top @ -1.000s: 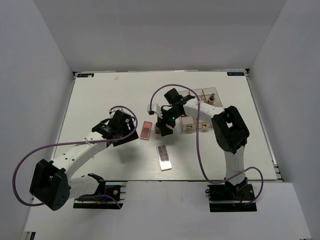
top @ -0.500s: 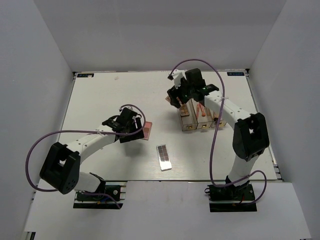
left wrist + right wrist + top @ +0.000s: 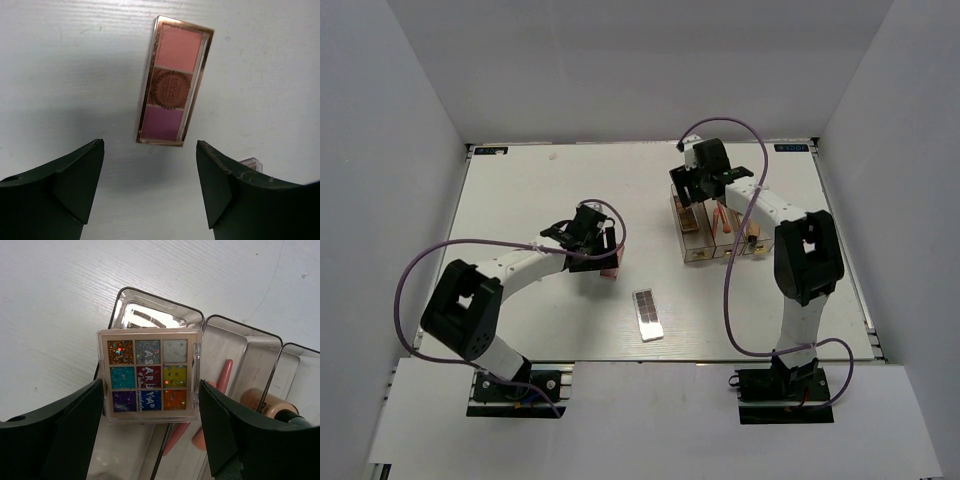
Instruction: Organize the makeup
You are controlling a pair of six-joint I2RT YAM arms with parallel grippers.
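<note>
The right gripper (image 3: 151, 382) hangs over the clear box (image 3: 160, 299) just right of the middle of the table (image 3: 520, 200). It holds the multicoloured palette (image 3: 149, 375) by two opposite side edges, with the jaws set wide and a finger against each edge. The palette faces up, its nine glittery pans showing, above the end compartment of the box on the left in the wrist view. A pink brush (image 3: 223, 377) lies slanted in the middle compartment, its lower end running under the palette's corner. A tan bottle (image 3: 262, 402) lies in the compartment beside that.

The left gripper (image 3: 150, 144) is wide open and holds nothing. It is low over the table near the middle, pointing at the pink palette (image 3: 175, 107). That palette lies flat on the table, face up, just ahead of the gap between the fingers and touching neither one.

The dark grey palette (image 3: 647, 315) lies flat on the table nearer the arm bases, between the two arms and apart from both grippers.
</note>
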